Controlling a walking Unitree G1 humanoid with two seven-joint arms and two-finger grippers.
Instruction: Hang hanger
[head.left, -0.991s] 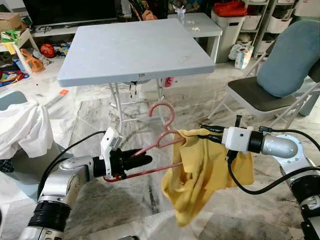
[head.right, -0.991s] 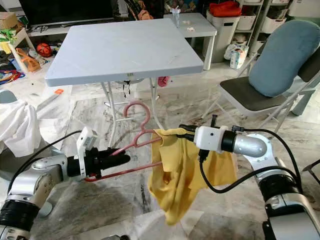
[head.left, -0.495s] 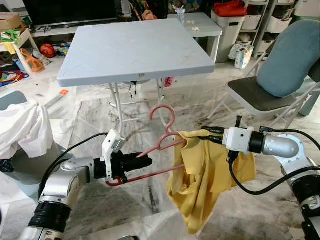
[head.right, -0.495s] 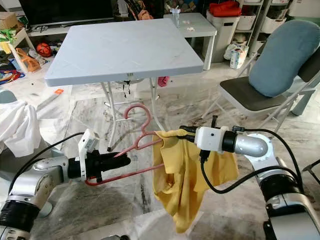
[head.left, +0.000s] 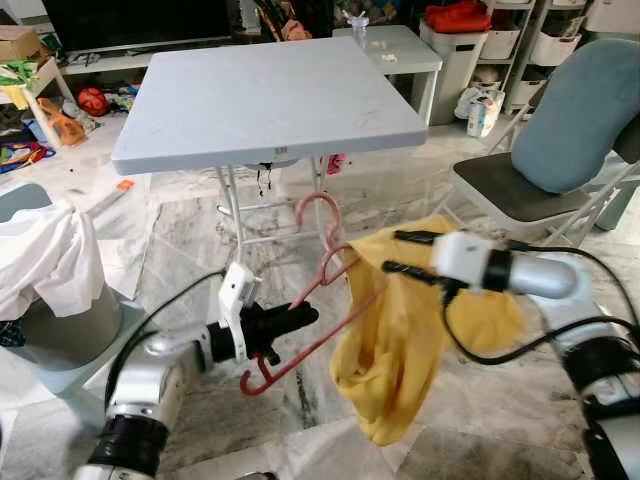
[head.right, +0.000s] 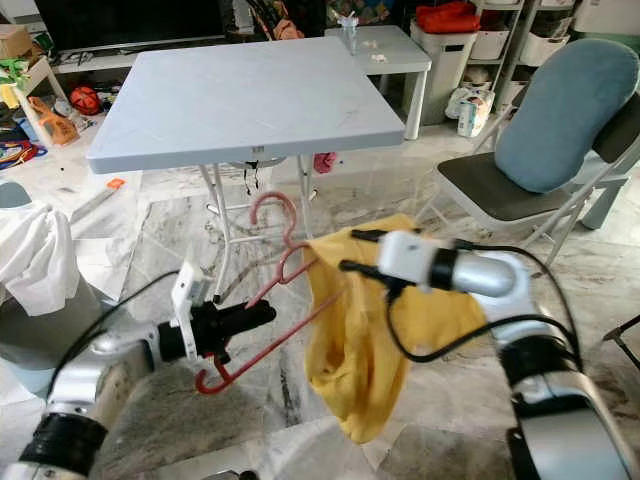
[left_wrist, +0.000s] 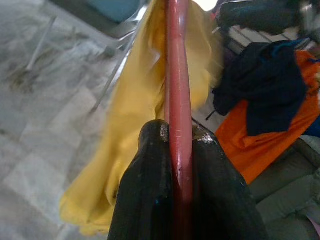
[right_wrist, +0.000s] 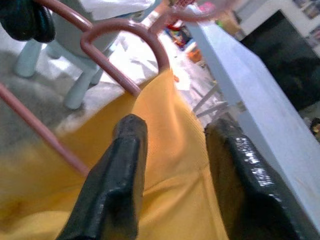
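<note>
Ahead, a grey folding table (head.left: 265, 100) stands on thin white legs, its near edge above the marble floor (head.left: 200, 260). Between that edge and the robot lies open floor, where both arms work in mid-air. To the left, near, a pale bin (head.left: 55, 335) holds heaped white cloth (head.left: 45, 260). To the right, a folding chair (head.left: 520, 190) carries a blue cushion (head.left: 580, 105); the floor between chair and table legs is bare. Beyond the table sit a low white table (head.left: 400, 50), shelving and scattered toys.

Left gripper (head.left: 305, 317): low and left of centre, fingers clenched on the left shoulder of the red hanger (head.left: 300, 345). In the left wrist view the shoulder runs straight between the two black fingers (left_wrist: 150, 185), which press against it on both sides.

Hanger: held in the air, tilted, its lower left corner hanging beneath the left gripper, its hook (head.left: 320, 215) uppermost and just in front of the table legs, touching nothing. Its right shoulder passes into the yellow shirt (head.left: 395, 340).

Right gripper (head.left: 390, 252): right of centre, level with the hanger's shoulder, fingers parted, one above the other. The right wrist view shows yellow fabric lying between the two spread fingers (right_wrist: 120, 180); whether they press it cannot be told. The shirt droops in folds below the gripper, clear of the floor.
</note>
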